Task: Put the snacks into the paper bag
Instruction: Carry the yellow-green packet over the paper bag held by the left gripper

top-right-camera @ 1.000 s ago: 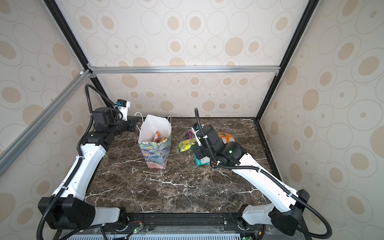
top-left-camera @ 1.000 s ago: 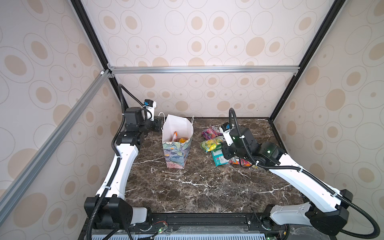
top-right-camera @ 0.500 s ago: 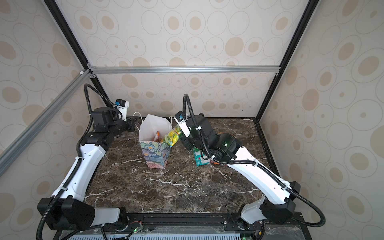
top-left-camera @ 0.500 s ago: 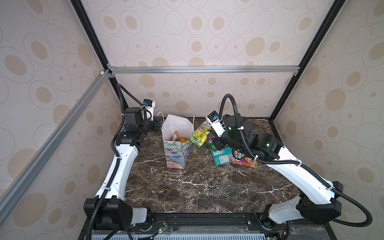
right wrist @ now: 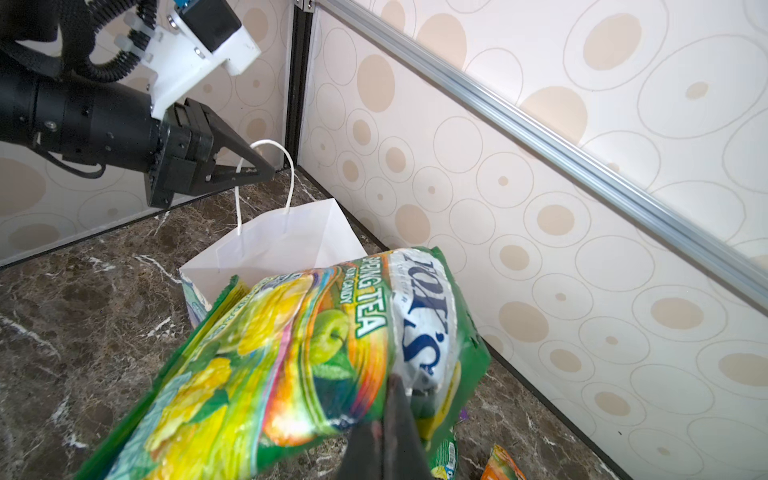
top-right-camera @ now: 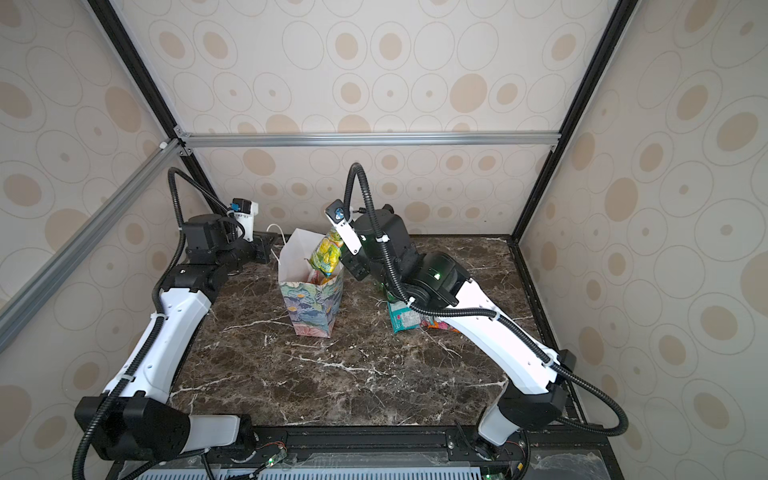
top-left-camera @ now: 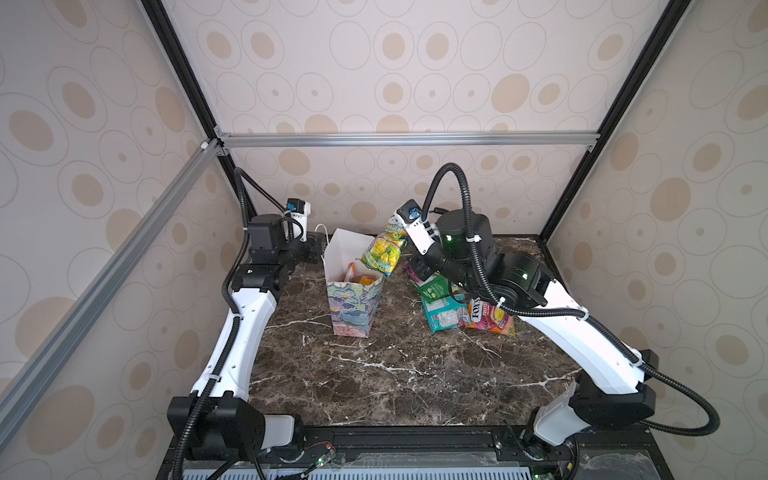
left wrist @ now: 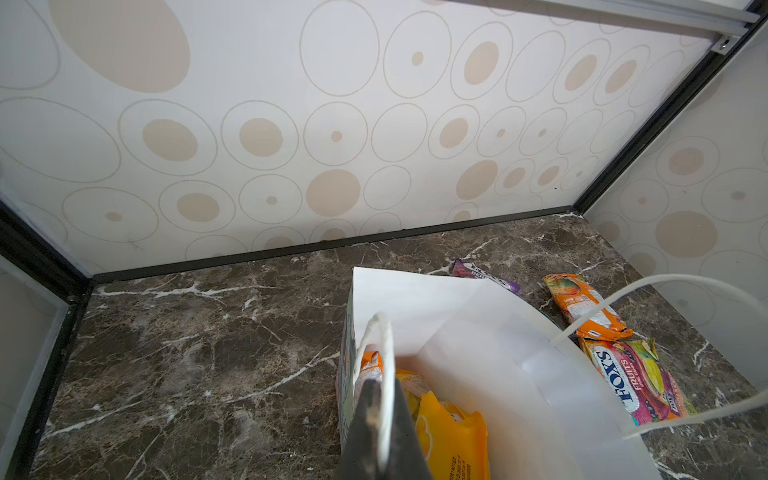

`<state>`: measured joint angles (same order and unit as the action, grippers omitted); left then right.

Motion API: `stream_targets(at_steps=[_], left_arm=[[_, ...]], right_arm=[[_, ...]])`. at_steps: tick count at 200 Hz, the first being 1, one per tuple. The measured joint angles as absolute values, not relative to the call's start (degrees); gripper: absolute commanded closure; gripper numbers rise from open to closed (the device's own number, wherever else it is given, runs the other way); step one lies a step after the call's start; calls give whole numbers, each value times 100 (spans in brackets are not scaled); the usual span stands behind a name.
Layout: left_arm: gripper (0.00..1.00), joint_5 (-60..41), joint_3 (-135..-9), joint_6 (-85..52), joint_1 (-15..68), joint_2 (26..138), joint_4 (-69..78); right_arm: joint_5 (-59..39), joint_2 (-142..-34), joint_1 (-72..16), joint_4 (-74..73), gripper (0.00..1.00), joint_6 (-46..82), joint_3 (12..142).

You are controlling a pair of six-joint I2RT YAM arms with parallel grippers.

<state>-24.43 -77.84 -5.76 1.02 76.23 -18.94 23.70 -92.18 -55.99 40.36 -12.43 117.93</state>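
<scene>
The paper bag (top-left-camera: 353, 309) (top-right-camera: 313, 309) stands upright at the back left of the marble table, floral outside and white inside. My left gripper (left wrist: 384, 399) (right wrist: 266, 170) is shut on its white cord handle (left wrist: 386, 345). Orange and yellow snacks (left wrist: 453, 436) (top-left-camera: 357, 276) lie inside it. My right gripper (right wrist: 399, 382) is shut on the top end of a green-yellow FOX'S packet (right wrist: 291, 353) (top-left-camera: 384, 249) (top-right-camera: 328, 257). The packet hangs tilted at the bag's right rim, its lower end over the mouth.
Loose snacks lie right of the bag: a green packet (top-left-camera: 434, 289), a teal one (top-left-camera: 442, 316) and a pink FOX'S one (top-left-camera: 490, 318). An orange packet (left wrist: 586, 307) and a purple one (left wrist: 482, 274) lie near the back wall. The right arm reaches over this pile.
My right arm lifted the green-yellow packet off the pile and carried it left, up to the bag's right rim. The left arm and the bag have stayed put.
</scene>
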Motion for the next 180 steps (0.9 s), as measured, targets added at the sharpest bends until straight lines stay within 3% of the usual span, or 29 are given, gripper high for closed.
stream_targets(at_steps=[117,180], left_arm=[[97,-2550,-7784,-578,102,7623,-1894],[97,-2563,-7782,-578,102,7623,-1894]], right_arm=[[3529,-11052,-5874,3682,100,-2672,13461],[3756,-11408,-5883,3686,100,-3140,13640]])
